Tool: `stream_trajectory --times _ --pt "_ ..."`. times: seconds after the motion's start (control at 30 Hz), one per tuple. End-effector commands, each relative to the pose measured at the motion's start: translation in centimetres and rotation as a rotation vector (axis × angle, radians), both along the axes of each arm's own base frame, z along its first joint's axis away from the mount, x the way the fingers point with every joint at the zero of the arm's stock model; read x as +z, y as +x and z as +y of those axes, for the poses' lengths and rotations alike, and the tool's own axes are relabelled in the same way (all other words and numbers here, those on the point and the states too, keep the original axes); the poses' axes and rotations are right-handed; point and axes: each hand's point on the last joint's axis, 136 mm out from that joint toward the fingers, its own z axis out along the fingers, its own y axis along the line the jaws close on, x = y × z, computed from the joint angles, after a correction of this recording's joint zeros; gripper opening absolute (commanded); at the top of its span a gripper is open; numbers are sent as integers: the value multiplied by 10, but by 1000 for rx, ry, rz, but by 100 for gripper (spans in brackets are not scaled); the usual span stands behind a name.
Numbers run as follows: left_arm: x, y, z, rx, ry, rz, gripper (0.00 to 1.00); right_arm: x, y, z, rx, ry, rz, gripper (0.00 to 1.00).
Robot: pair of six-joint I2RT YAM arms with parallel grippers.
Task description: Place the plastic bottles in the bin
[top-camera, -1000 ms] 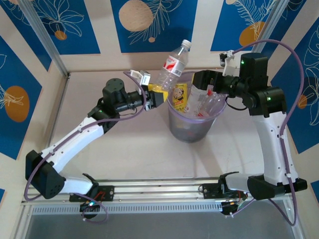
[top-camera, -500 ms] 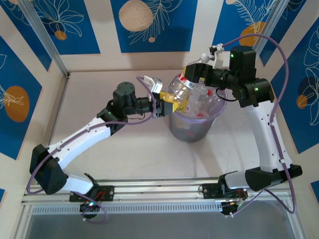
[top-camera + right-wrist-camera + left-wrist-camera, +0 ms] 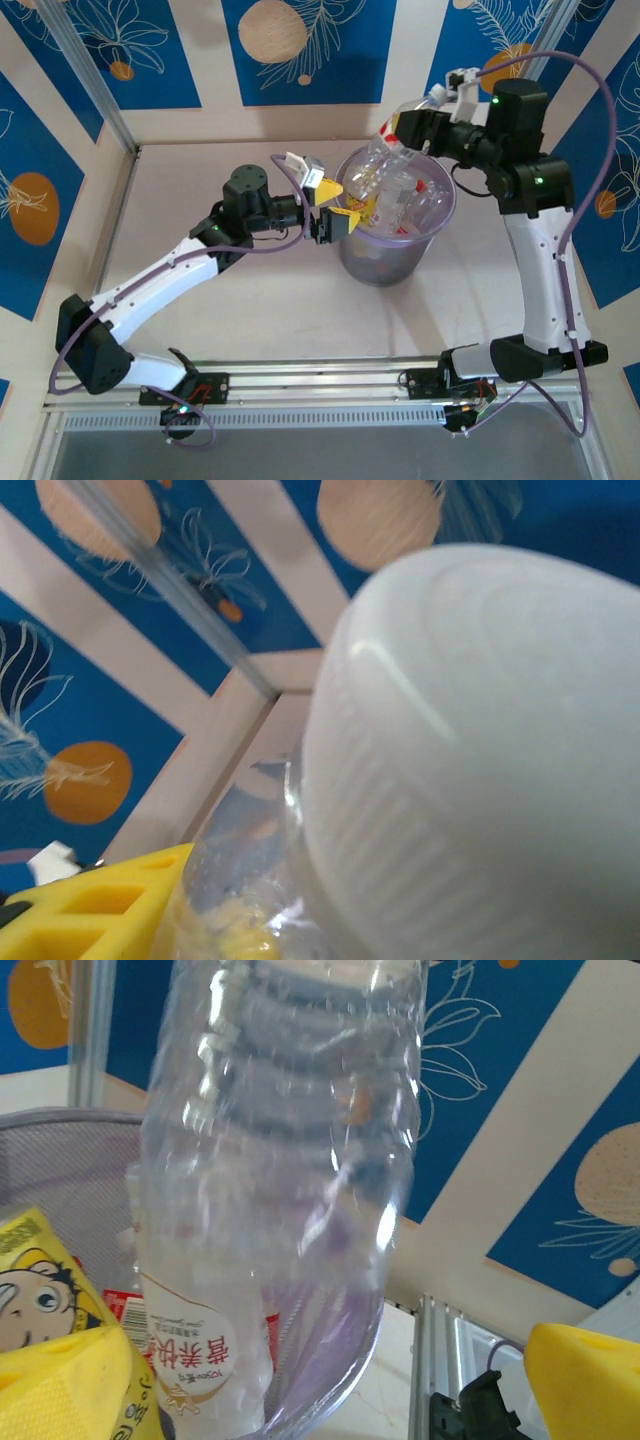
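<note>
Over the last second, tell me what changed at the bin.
The left end effector tipped the clear bottle over the bin, then opened and let go. The right end effector swung to the far rim and is closing around the bottle's upper end; a firm grip is unclear. The bin and its other bottles stayed.

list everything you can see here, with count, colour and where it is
large clear bottle: 1, clear with white cap, tilted over the bin, neck at the right gripper
yellow package: 1, yellow with a cartoon face, inside the bin, left side
other bottles: several, count unclear, clear with red labels, one red cap, inside the bin
bin: 1, translucent lavender-grey, mid-table
table: 1, off-white, under everything
wall panels: several, blue with orange and white prints, around the table
left gripper: 1, yellow pads, open, at the bin's left rim
right gripper: 1, black, closed on the large bottle's neck
</note>
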Motion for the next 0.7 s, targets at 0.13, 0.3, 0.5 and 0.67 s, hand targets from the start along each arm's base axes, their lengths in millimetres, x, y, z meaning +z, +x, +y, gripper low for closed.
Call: stream_trajectory --times 0.13,0.3,0.5,0.67 --pt "-35 51 20 289 177 86 100 14 6 -69 -257 -93 -76 58" --pt "-51 74 10 341 196 119 100 -1 22 -91 -332 -61 -65 57" --pt "-74 93 -2 366 247 152 94 -27 41 -110 -438 -78 -67 57" --pt "-85 102 -5 387 285 159 85 -53 54 -109 -435 -61 -31 57"
